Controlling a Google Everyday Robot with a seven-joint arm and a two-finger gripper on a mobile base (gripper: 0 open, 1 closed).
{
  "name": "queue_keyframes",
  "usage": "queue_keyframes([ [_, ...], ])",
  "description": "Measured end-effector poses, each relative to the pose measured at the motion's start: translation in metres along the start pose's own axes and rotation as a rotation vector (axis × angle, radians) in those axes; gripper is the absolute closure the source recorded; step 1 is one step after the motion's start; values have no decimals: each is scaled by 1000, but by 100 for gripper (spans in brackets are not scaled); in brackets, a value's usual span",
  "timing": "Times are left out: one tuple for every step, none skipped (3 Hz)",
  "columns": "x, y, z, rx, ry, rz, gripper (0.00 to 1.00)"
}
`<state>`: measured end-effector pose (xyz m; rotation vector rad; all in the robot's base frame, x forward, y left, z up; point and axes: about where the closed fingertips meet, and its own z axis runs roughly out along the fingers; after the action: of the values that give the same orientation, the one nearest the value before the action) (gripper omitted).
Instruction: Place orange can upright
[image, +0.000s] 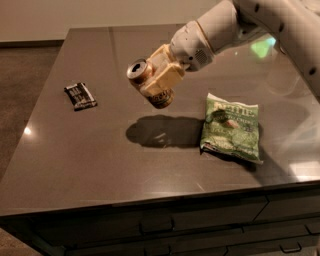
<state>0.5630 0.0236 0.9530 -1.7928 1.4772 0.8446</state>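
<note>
The arm reaches from the upper right down and left, its gripper above the middle of the surface. The jaws pinch the can across its body; it hangs tilted in the air, one silvery end facing up-left, between wrapper and bag

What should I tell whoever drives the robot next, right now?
The gripper is shut on the orange can, in the air above the table.
Can: tilted, one silvery end showing, not upright.
Nearby: green chip bag at picture right, black wrapper at picture left, both on the table.
Done: can grasped and off the table.
Left: turn it upright, set it on bare table, let go.
</note>
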Motion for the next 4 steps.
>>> queue_keyframes([
  [-9,4,8,75,-93,69,100],
  [-13,3,16,138,-171,113,100],
  [-18,0,26,181,-228,137,100],
  [-21,-3,36,200,-271,154,100],
])
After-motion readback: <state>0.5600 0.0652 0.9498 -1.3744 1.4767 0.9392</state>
